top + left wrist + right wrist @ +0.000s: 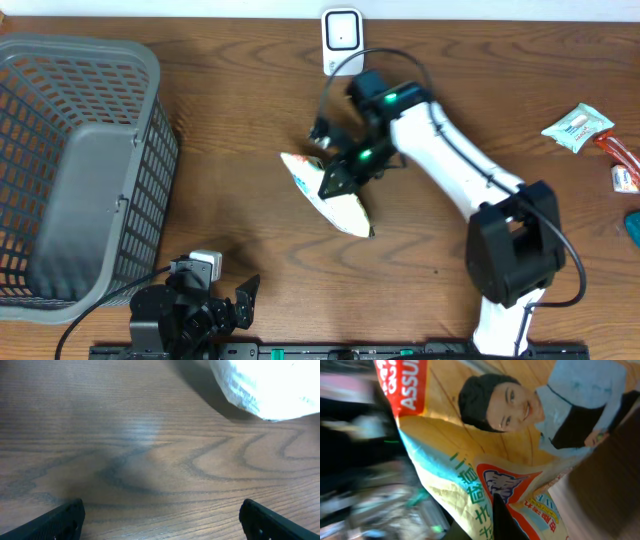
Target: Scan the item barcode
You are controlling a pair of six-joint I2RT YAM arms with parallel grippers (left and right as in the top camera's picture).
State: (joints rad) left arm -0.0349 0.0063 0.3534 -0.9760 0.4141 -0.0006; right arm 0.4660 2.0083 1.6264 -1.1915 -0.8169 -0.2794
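Near the middle of the worktop (240, 100) the right tool (335, 177) is clamped shut on the upper edge of the snack packet (338, 207); the pinch on the edge leaves the broad printed faces uncovered, which suits a job where a code must be shown to a reader. The packet sits slantwise below the white scanner (342, 32), near it but not yet in front of its window; the arm reaches across from the right so the packet can be carried up toward that device. From the wrist camera the face with the portrait and lettering fills the view, while the barcode shows in no view and is possibly on the far side, so a turn of the wrist may be needed. The left tool (235, 305) rests low at the near edge with its fingers spread wide and nothing between them, kept clear of the working arm; the grey basket (150, 120) waits at the left, likely for scanned goods.
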